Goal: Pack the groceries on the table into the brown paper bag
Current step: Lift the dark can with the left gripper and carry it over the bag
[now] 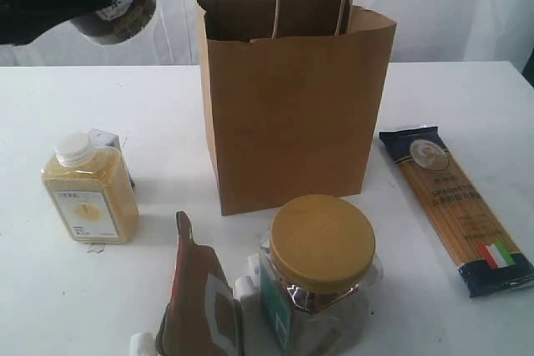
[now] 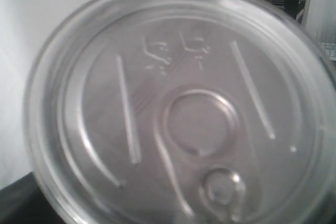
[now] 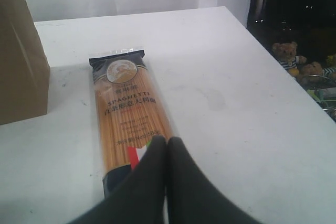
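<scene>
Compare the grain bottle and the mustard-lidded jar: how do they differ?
The grain bottle has a small white cap; the jar has a wide mustard lid. The bottle is full of yellow grain; the jar's walls are clear. In the exterior view, the bottle stands left of the brown paper bag, the jar in front of it. Both stand upright on the table, unpacked.

The brown paper bag (image 1: pixel 292 114) is matt kraft paper, faintly creased. The dark pull-tab can (image 2: pixel 184 114) has a smooth, dully gleaming metal lid with pressed ridges. The long spaghetti packet (image 3: pixel 128 119) is glossy plastic film. The clear jar with mustard lid (image 1: pixel 319 264) has shiny walls and a matt lid. The table (image 1: pixel 467 89) is smooth, matt white.
</scene>
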Action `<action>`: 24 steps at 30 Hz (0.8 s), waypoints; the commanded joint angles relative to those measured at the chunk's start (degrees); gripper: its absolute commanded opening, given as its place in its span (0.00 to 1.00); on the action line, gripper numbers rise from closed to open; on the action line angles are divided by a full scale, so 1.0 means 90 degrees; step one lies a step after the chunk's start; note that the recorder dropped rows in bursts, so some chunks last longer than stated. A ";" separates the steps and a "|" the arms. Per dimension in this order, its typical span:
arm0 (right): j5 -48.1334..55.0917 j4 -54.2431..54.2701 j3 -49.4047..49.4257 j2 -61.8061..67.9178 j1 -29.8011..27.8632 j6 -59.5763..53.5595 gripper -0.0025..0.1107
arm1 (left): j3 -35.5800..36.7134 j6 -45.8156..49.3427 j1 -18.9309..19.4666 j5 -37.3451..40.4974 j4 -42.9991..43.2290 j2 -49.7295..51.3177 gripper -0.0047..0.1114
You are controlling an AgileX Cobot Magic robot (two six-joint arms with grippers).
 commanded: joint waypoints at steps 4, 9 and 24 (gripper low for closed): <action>-0.0021 0.0010 0.0036 -0.0040 -0.0036 -0.0003 0.02 | -0.1239 -0.0202 0.0020 0.0777 -0.0295 0.1250 0.04; -0.0021 0.0010 0.0036 -0.0040 -0.0036 -0.0003 0.02 | -0.2000 -0.0202 0.0020 0.1347 -0.0295 0.1687 0.04; -0.0021 0.0010 0.0036 -0.0040 -0.0036 -0.0003 0.02 | -0.3308 0.0085 -0.0534 0.1916 -0.0295 0.2793 0.04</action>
